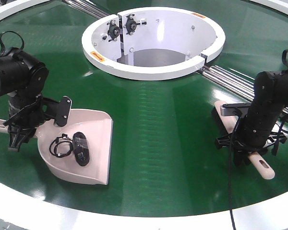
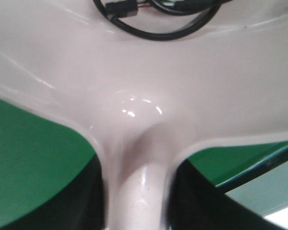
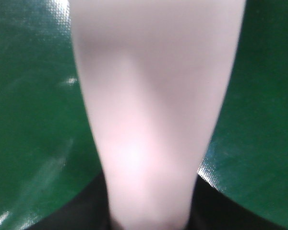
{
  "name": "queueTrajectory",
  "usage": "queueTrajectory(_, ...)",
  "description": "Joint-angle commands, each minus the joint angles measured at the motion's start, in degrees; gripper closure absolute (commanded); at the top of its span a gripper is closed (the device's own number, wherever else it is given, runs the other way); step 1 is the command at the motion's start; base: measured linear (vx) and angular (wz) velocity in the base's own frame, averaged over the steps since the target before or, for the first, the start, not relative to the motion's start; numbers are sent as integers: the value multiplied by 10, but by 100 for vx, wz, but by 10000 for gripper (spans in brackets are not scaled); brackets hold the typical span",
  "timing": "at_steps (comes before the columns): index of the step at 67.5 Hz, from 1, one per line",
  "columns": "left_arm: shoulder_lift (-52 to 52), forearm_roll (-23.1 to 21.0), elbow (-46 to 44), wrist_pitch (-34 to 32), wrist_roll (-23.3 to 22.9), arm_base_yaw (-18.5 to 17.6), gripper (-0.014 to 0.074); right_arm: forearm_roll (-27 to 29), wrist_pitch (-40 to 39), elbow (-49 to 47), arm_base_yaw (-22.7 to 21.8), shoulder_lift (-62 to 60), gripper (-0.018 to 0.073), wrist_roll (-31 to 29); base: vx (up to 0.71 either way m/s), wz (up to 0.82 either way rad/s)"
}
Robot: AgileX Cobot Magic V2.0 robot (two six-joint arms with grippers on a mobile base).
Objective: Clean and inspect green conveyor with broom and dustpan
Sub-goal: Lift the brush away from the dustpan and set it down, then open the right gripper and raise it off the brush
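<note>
The beige-pink dustpan [image 1: 93, 139] lies on the green conveyor [image 1: 163, 134] at the left, its mouth facing right. My left gripper [image 1: 15, 136] is shut on its handle [image 2: 137, 191], with a dark finger [image 2: 81, 201] on each side. The pan [image 2: 144, 86] holds a black cable ring [image 1: 61, 145] and a small black part [image 1: 80, 147]. At the right the broom [image 1: 260, 166] lies low over the belt, black bristles [image 1: 220, 120] pointing toward the hub. My right gripper [image 1: 242, 151] is shut on its handle [image 3: 153, 96], which fills the right wrist view.
The white central hub [image 1: 153, 43] stands at the back middle, with metal rollers [image 1: 230, 79] running out to its right. The white outer rim [image 1: 134, 215] curves along the near edge. Black cables hang from the right arm [image 1: 230, 191].
</note>
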Motion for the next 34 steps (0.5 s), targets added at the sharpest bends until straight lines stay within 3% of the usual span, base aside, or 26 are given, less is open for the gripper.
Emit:
queueTrajectory(1,-27,9,-17,0,2,-2,603,0,1,-14,-3,-24,350,1,0,0)
queueTrajectory(20,-27,-18,-17,4,2,0,603,0,4,-14,-3,-24,41,2,0,0)
queueTrajectory(34,-27,-17,-17,4,2,0,603,0,2,-14,-3,-31,-42,2,0,0)
